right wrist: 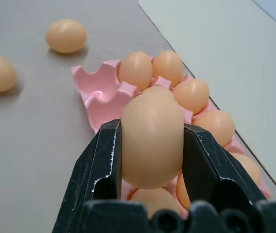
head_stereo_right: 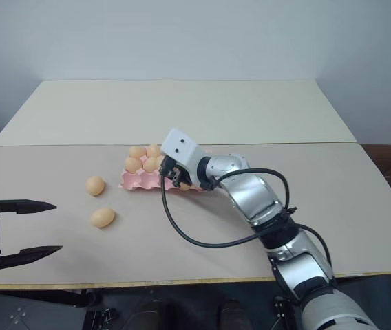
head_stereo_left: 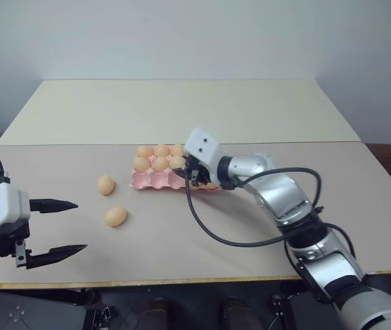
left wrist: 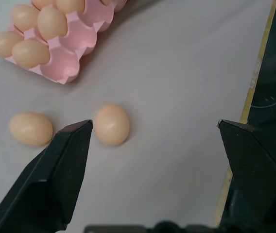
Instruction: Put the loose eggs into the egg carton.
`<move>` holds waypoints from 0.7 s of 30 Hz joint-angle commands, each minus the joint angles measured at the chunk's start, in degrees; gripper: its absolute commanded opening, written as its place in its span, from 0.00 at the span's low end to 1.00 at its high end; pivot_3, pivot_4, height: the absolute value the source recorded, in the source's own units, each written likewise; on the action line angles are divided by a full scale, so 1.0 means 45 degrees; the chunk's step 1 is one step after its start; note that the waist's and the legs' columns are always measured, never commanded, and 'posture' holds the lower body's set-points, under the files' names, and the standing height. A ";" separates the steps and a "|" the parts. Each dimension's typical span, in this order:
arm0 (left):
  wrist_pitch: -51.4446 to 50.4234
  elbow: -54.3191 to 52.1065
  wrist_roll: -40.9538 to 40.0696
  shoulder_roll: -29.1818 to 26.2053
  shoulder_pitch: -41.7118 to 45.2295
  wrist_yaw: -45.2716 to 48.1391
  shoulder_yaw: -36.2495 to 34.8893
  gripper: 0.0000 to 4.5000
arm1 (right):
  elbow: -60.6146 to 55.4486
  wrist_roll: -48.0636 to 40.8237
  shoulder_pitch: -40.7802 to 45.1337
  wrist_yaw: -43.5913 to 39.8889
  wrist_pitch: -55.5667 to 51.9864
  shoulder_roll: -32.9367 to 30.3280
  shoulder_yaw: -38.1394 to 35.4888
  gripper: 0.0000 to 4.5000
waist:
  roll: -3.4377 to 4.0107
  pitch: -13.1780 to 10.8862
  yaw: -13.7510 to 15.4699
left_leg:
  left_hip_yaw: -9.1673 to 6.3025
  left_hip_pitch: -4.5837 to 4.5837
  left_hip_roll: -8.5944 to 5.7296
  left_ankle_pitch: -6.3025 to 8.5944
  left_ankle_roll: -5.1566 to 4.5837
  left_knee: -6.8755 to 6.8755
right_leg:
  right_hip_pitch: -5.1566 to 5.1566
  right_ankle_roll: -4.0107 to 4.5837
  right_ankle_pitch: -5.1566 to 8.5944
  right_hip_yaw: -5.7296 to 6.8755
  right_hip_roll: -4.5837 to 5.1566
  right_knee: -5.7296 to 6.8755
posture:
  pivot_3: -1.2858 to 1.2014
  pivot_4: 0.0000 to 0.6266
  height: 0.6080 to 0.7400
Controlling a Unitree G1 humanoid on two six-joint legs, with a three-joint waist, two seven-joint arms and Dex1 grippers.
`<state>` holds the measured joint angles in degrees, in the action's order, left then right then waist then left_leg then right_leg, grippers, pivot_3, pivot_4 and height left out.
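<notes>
Right wrist view: an egg [right wrist: 152, 140] is pinched upright between the fingers of the right claw [right wrist: 152, 145], held over the pink egg carton [right wrist: 95, 92], which is set mid-counter toward the far edge and partly filled with eggs. Two loose eggs [head_stereo_left: 105, 184] [head_stereo_left: 115, 216] are seen on the counter [head_stereo_left: 182, 227] left of the carton, while the left claw [head_stereo_left: 63, 229] is held spread wide near the front-left corner, touching nothing.

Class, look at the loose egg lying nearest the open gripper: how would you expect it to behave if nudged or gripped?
The nearest loose egg looks smooth and oval on the flat table, so it would probably roll. Its curved surface may slip between the left gripper fingers. Likely fragile.
</notes>
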<state>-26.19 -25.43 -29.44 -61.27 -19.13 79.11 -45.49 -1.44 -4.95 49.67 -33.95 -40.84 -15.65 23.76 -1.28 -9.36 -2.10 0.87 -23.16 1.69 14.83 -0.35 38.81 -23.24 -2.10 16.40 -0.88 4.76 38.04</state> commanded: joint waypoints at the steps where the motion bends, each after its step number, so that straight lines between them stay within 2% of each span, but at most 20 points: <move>1: 0.0201 -0.0126 0.0067 0.0088 -0.0233 0.0148 -0.0681 1.00 | 0.0414 0.0334 0.0241 0.0481 0.1083 0.0582 -0.0373 0.41 | 0.0000 0.0000 -0.0029 | 0.0001 -0.0002 0.0002 0.0000 0.0000 -0.0001 | -0.0005 0.0000 0.0000 0.0000 0.0000 0.0001 | 0.52 0.24 1.00; 6: 0.0186 -0.0177 0.0073 0.0120 -0.0396 0.0169 -0.0828 1.00 | 0.1399 0.0872 0.0188 0.0856 0.1752 0.1282 -0.0215 0.41 | 0.0001 -0.0001 -0.0084 | -0.0001 0.0004 0.0015 -0.0004 0.0007 -0.0007 | -0.0006 0.0010 -0.0006 -0.0001 -0.0011 0.0003 | 0.52 0.24 1.00; 9: 0.0186 -0.0195 0.0077 0.0107 -0.0412 0.0152 -0.0818 1.00 | 0.1554 0.1059 0.0141 0.0740 0.2108 0.1517 -0.0118 0.55 | 0.0001 -0.0001 -0.0084 | -0.0002 0.0004 0.0021 -0.0006 0.0011 -0.0007 | -0.0006 0.0016 -0.0009 -0.0001 -0.0011 0.0003 | 0.52 0.24 1.00; 14: 0.0248 -0.0162 0.0099 0.0112 -0.0374 0.0091 -0.0731 1.00 | 0.1529 0.1331 0.0040 0.0560 0.2407 0.1490 -0.0064 0.94 | 0.0002 -0.0001 -0.0092 | -0.0002 0.0003 0.0028 -0.0006 0.0011 -0.0011 | -0.0007 0.0016 -0.0009 0.0000 -0.0013 0.0002 | 0.52 0.24 1.00; 15: 0.0265 -0.0158 0.0102 0.0124 -0.0366 0.0072 -0.0699 1.00 | 0.1468 0.1362 -0.0019 0.0498 0.2397 0.1427 -0.0052 0.99 | 0.0002 -0.0001 -0.0091 | -0.0003 0.0003 0.0029 -0.0006 0.0011 -0.0012 | -0.0007 0.0016 -0.0009 -0.0001 -0.0013 0.0001 | 0.52 0.24 1.00; 21: 0.0388 -0.0128 0.0143 0.0198 -0.0348 -0.0003 -0.0588 1.00 | 0.0616 0.1443 -0.0385 0.0137 0.2026 0.1009 -0.0198 0.99 | 0.0002 -0.0001 -0.0092 | -0.0003 0.0003 0.0030 -0.0006 0.0011 -0.0012 | -0.0007 0.0017 -0.0010 -0.0001 -0.0013 0.0001 | 0.52 0.24 1.00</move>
<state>-25.54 -25.50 -29.14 -60.45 -20.83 79.38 -47.24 5.73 1.30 47.82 -32.63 -31.79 -10.60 23.99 -1.28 -9.36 -2.52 0.85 -23.15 1.83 14.80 -0.30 38.75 -23.27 -2.03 16.36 -0.89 4.70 38.04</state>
